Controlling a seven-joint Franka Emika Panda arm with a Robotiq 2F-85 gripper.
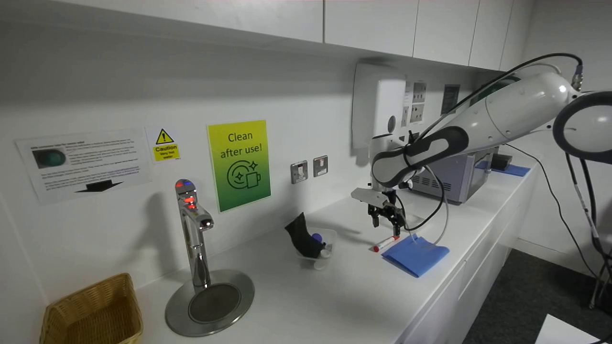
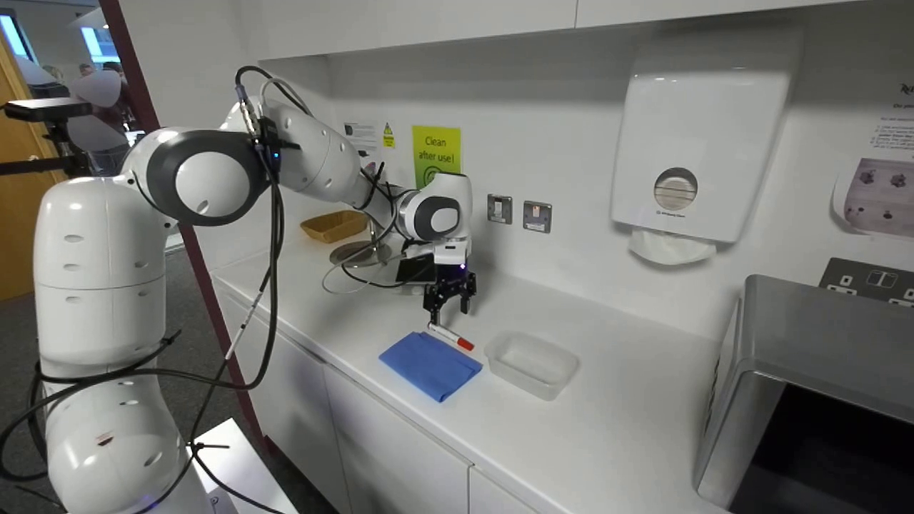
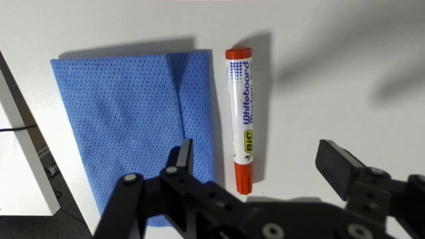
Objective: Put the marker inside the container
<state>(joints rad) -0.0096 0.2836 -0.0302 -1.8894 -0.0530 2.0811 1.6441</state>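
A white marker with red ends lies flat on the counter in the wrist view. It also shows in both exterior views. My gripper is open and empty above the counter, fingers either side of the marker's lower end, apart from it. The gripper also shows in both exterior views. A dark curved thing leans in a clear tub in an exterior view; I cannot tell whether it is the container. A clear, empty plastic tray stands near the marker.
A folded blue cloth lies beside the marker. A microwave stands farther along the counter. A tap and a wicker basket are at the opposite end. The counter's front edge is near the cloth.
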